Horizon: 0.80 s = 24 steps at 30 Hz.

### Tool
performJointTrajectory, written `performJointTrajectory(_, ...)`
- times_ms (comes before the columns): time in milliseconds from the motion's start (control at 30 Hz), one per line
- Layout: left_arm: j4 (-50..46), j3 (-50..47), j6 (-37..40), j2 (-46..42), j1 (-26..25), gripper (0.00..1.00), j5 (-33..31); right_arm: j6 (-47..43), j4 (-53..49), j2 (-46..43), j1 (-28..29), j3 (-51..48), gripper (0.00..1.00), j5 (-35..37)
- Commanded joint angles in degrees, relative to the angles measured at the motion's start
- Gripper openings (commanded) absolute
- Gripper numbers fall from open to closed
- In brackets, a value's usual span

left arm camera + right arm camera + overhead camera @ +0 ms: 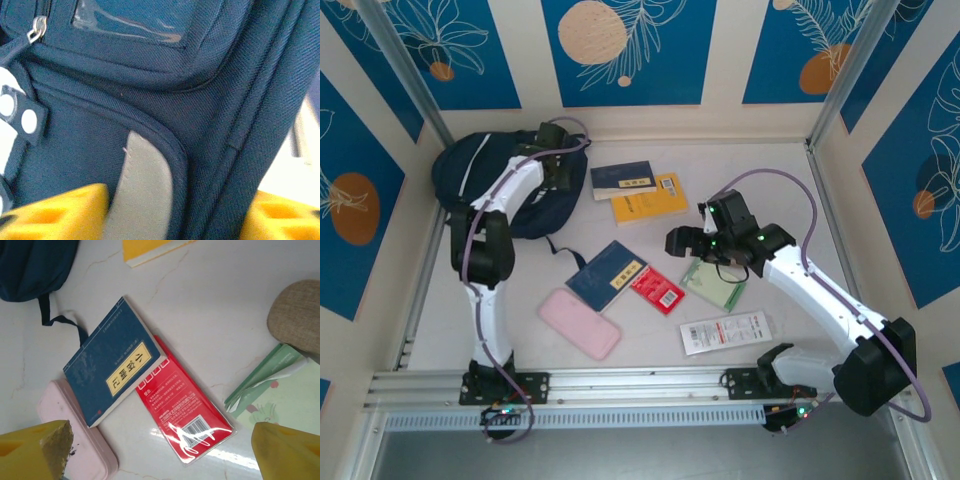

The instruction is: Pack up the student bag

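The student bag (452, 180), slumped at the upper left of the surface (790, 200), looks soft, floppy and bulky, best pinched at a stiffer piped seam, where the left claw (170, 212) straddles fabric, its hold impossible to tell, while the right claw (161, 452) gapes empty.

I am working over a white, faintly veined table (640, 335) that is catching soft glare from above. Walls (620, 50) are closing in on three sides, showing blue panels with white leaves and orange discs between cream bands. Metal posts (405, 70) are standing in the far corners, and a grey slotted rail (640, 418) is running along the near edge.
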Motion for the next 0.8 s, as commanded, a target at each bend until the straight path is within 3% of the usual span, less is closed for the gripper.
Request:
performJointTrajectory(0, -3.4, 2.8, 0.4, 2.1, 0.1, 0.33, -5.1, -0.7, 2.8, -1.1, -0.1, 0.2, 0.89, -4.4)
performJointTrajectory(100, -3.9, 3.7, 0.1, 1.2, 0.1, 0.02, -4.7, -0.9, 2.3, -1.3, 0.0, 0.5, 0.85, -3.8)
performJointTrajectory(133, -3.8, 3.7, -0.1, 0.4, 0.1, 0.00, -4.5, -0.9, 2.0, -1.5, 0.0, 0.4, 0.85, -3.1)
performJointTrajectory(267, -3.3, 3.7, -1.6, -5.8, 0.1, 0.00, -3.7, 0.6, -0.9, -1.9, -0.3, 0.9, 0.90, -0.5)
performJointTrajectory(500, -8.3, 9.7, -5.2, -15.0, 0.0, 0.00, -1.0, 1.2, -1.9, -3.4, -1.3, 0.7, 0.86, -3.8)
performJointTrajectory(600, -9.9, 11.2, -6.5, -18.4, 0.1, 0.00, -0.1, 2.0, -3.1, -3.8, -1.7, 1.1, 0.90, -3.5)
performJointTrajectory(767, -12.4, 14.5, -10.2, -20.8, -0.1, 0.00, 7.1, 4.1, -6.9, -3.0, -3.7, 2.8, 0.94, -4.1)
